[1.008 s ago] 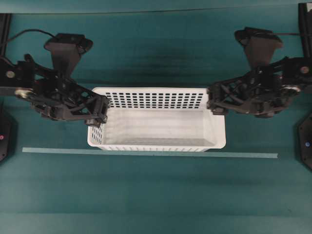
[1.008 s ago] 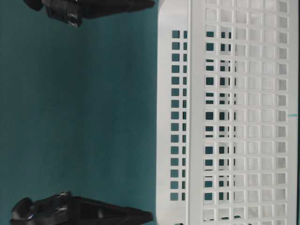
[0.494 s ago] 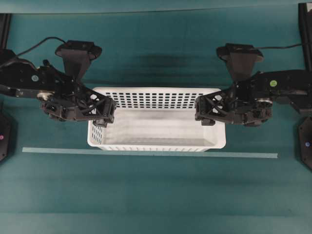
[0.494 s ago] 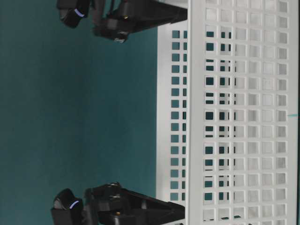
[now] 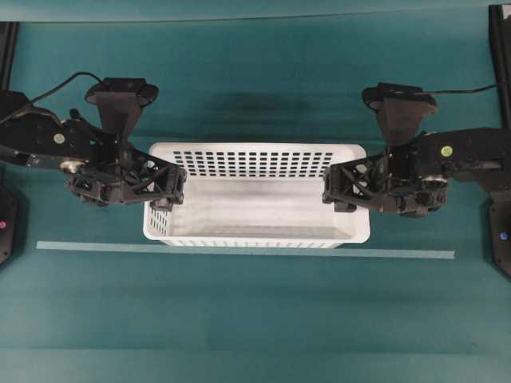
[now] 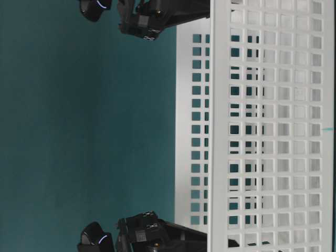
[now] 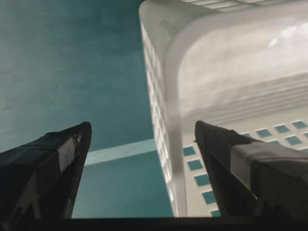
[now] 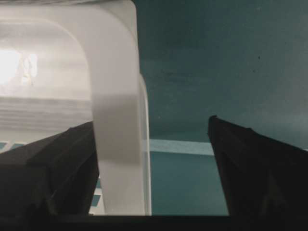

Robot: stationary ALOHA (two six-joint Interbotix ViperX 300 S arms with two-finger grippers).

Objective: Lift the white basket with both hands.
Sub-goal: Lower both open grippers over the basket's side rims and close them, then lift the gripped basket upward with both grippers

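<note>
The white basket [image 5: 255,231] stands on the teal table, long side across the overhead view. It also shows in the table-level view [image 6: 262,131]. My left gripper [image 5: 170,190] is open and straddles the basket's left end wall. In the left wrist view [image 7: 143,132] one finger [image 7: 57,163] is outside and the other is inside, with the rim [image 7: 169,96] between them. My right gripper [image 5: 337,191] is open and straddles the right end wall. In the right wrist view [image 8: 151,127] the rim [image 8: 115,120] lies close to the inner finger [image 8: 57,163]. Neither gripper presses on the wall.
A pale tape strip [image 5: 239,250] runs across the table just in front of the basket. Black stands [image 5: 499,231] sit at the table's left and right edges. The teal table surface [image 5: 255,319] stretches in front of the strip.
Both grippers have moved inward and down onto the basket's end walls, so that their open jaws now straddle the rims. The basket has not moved.
</note>
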